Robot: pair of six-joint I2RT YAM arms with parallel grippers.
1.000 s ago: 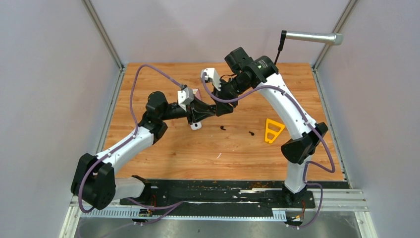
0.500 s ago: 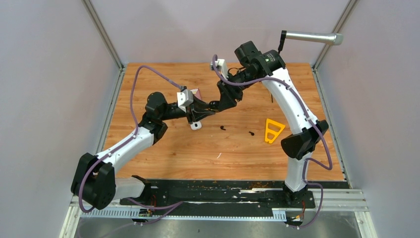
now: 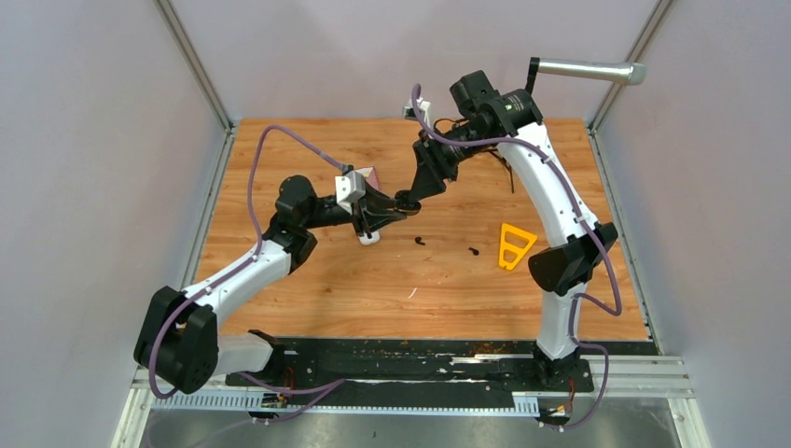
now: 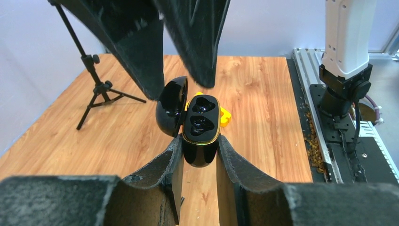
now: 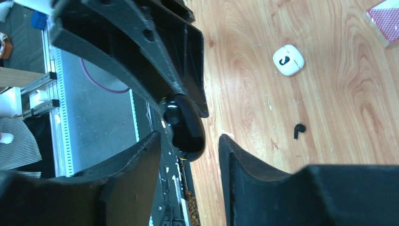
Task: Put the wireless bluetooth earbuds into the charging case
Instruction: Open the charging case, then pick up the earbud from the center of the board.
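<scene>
Pinching charging case [image 4: 200,141] — left fingers [image 4: 160,174] | right fingers [image 5: 131,169] spread around it | open lid [image 4: 171,106] — clearest in left wrist

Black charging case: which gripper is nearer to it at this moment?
Left. The left gripper is shut on the black charging case, gripping its body. The right gripper is open, its fingers on either side of the open lid; contact is unclear.

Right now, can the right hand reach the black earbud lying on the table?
Probably yes. The right hand is open and grips nothing, poised by the charging case that the left hand holds. The black earbud lies alone on the table nearby, with nothing covering it.
</scene>
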